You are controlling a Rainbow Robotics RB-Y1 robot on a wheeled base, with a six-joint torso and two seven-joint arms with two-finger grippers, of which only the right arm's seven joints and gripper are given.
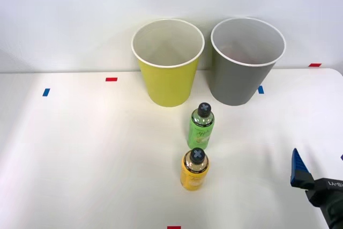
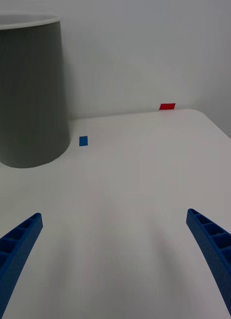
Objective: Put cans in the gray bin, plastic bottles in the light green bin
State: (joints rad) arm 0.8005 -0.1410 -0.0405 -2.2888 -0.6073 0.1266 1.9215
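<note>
Two plastic bottles [image 1: 198, 148] are standing mid-worktop [image 1: 80, 154], lined up toward the light green bin [image 1: 168, 63] at 12 o'clock, gray bin [image 1: 247, 60] beside it. Right pincer [image 2: 115, 259] is hovering released at 4 o'clock, possibly lining up an approach.

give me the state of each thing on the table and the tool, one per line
green bottle: upright, capped, on the table
yellow-orange bottle: upright, capped, on the table, nearer the robot than the green one
light green bin: upright, nothing visible inside
gray bin: upright, contents cannot be made out
right tool: open, holding nothing, over bare table
</note>
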